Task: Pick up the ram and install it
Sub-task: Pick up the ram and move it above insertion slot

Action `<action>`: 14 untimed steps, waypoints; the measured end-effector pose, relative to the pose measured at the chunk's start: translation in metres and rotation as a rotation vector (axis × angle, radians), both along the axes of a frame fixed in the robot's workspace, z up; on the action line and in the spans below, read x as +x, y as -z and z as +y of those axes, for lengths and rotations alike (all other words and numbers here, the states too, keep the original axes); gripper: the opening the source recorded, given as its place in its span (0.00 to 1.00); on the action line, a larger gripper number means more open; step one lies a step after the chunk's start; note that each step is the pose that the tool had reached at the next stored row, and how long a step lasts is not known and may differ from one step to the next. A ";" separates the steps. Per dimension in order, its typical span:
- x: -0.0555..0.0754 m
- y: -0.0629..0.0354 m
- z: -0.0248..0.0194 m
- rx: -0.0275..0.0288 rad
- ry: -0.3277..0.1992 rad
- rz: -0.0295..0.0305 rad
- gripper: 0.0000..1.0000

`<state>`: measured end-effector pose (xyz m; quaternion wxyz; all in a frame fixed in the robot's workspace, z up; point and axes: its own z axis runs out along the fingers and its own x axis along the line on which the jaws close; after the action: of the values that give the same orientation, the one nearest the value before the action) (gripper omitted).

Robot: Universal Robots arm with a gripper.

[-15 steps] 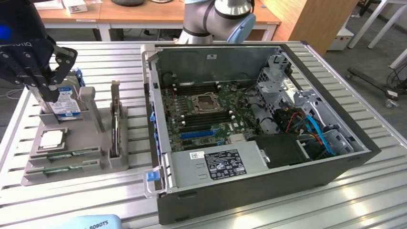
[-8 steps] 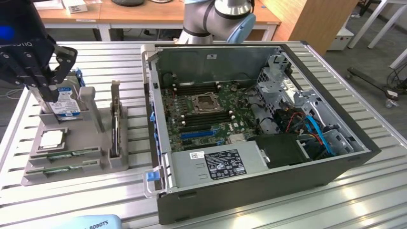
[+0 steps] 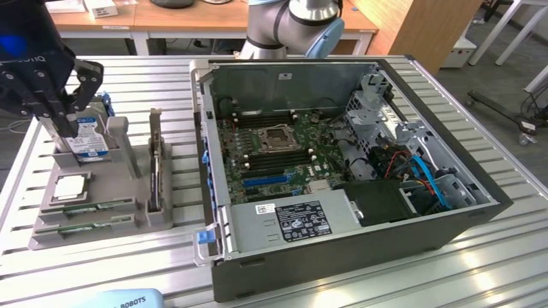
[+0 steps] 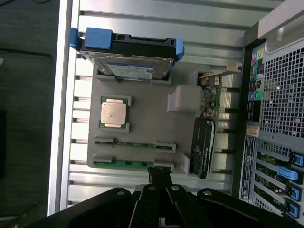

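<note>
- open computer case [image 3: 291, 80] sits mid-surface [image 3: 479, 269] in the exterior view.
- grey tray [image 3: 51, 237] stands at its 9 o'clock.
- tool [image 3: 63, 125], closed and empty, hangs above the tray.
- two ram sticks [image 3: 90, 208] lie in the tray's 6 o'clock slots.

Gripper [image 3: 58, 125] pointing downward, jaws closed together, at the exterior view's left

Open room above ram [image 3: 90, 208], card [image 3: 155, 163] alongside
</note>
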<state>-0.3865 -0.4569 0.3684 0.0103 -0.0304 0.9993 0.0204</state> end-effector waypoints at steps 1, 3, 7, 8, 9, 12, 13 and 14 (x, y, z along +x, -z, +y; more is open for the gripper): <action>0.000 0.0000 0.0000 0.0000 -0.012 0.0000 0.10; 0.000 0.0001 0.0000 0.0000 -0.035 0.0000 0.10; 0.000 0.0002 0.0000 0.0000 -0.082 0.0000 0.10; 0.000 0.0002 0.0000 0.0000 -0.094 0.0000 0.10; 0.000 0.0003 0.0000 0.0000 -0.105 0.0000 0.10; 0.000 0.0003 0.0000 0.0000 -0.141 0.0000 0.10; 0.000 0.0004 0.0000 0.0000 -0.154 0.0000 0.10; 0.000 0.0004 0.0000 0.0000 -0.167 0.0000 0.10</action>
<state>-0.3865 -0.4569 0.3680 0.0085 -0.1139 0.9932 0.0212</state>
